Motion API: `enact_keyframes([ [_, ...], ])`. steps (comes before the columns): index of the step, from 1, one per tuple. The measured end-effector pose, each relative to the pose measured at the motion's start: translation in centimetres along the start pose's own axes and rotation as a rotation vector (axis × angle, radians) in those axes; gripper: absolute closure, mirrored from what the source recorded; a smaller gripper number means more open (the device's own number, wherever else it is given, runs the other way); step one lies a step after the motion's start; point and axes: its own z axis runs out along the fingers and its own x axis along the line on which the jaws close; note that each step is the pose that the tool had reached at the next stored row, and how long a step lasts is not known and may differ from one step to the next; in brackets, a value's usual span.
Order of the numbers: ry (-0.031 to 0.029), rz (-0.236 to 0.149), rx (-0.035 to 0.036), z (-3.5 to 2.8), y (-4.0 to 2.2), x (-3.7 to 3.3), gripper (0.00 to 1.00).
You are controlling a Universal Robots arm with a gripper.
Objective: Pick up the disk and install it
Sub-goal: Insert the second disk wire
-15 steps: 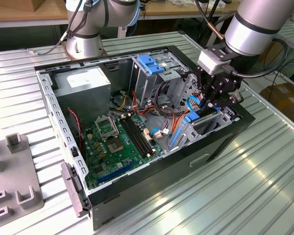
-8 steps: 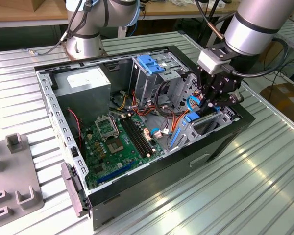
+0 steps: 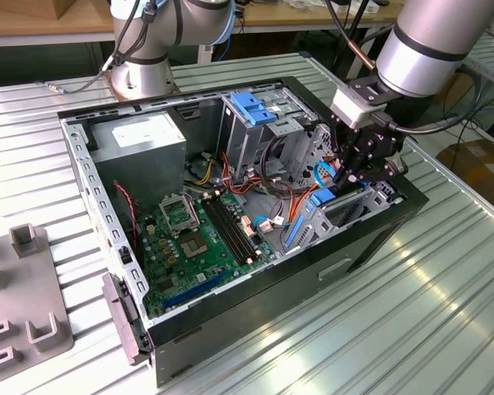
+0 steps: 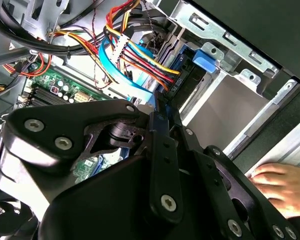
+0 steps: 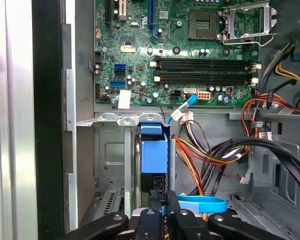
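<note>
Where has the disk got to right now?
The disk stands on edge in the drive bay of the computer case, at the exterior view's right, below the gripper and beside the bundle of coloured cables.

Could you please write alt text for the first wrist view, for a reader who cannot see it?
The gripper is closed on the blue-railed disk, held on edge in the drive bay of an open computer case, with the green motherboard and bundled cables nearby.

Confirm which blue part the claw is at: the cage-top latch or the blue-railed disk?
The blue-railed disk. It stands on edge in the bay, right at the claw. The blue latch sits apart, on top of the drive cage.
</note>
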Motion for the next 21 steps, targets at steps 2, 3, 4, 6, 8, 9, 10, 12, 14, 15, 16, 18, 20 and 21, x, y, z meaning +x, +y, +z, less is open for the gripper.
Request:
enact_keyframes([
  [2, 0.0, 0.0, 0.0002, 0.01, -0.01, 0.01, 0.84],
  [3, -0.0005, 0.0, 0.0003, 0.01, -0.01, 0.01, 0.83],
  [4, -0.0007, 0.0, 0.0001, 0.0, -0.01, 0.01, 0.83],
  [6, -0.0005, 0.0, 0.0001, -0.66, -0.05, -0.01, 0.76],
  [8, -0.0004, 0.0, 0.0001, -1.15, -0.08, -0.02, 0.76],
  [9, -0.0004, 0.0, 0.0001, -1.45, -0.1, -0.03, 0.76],
  [10, -0.0006, 0.0, 0.0001, -1.46, -0.1, -0.03, 0.76],
  [12, -0.0002, 0.0, 0.0001, -1.49, -0.11, -0.03, 0.84],
  [14, -0.0003, 0.0, 0.0001, -1.52, -0.11, -0.03, 0.9],
  [15, -0.0003, 0.0, 0.0001, -1.53, -0.11, -0.03, 0.9],
  [16, -0.0003, 0.0, 0.0001, -1.54, -0.11, -0.03, 0.9],
  [18, -0.0004, 0.0, 0.0001, -1.55, -0.11, -0.03, 0.9],
  [20, -0.0003, 0.0, 0.0001, -1.57, -0.11, -0.03, 0.9],
  [21, -0.0003, 0.0, 0.0001, -1.58, -0.11, -0.03, 0.9],
])
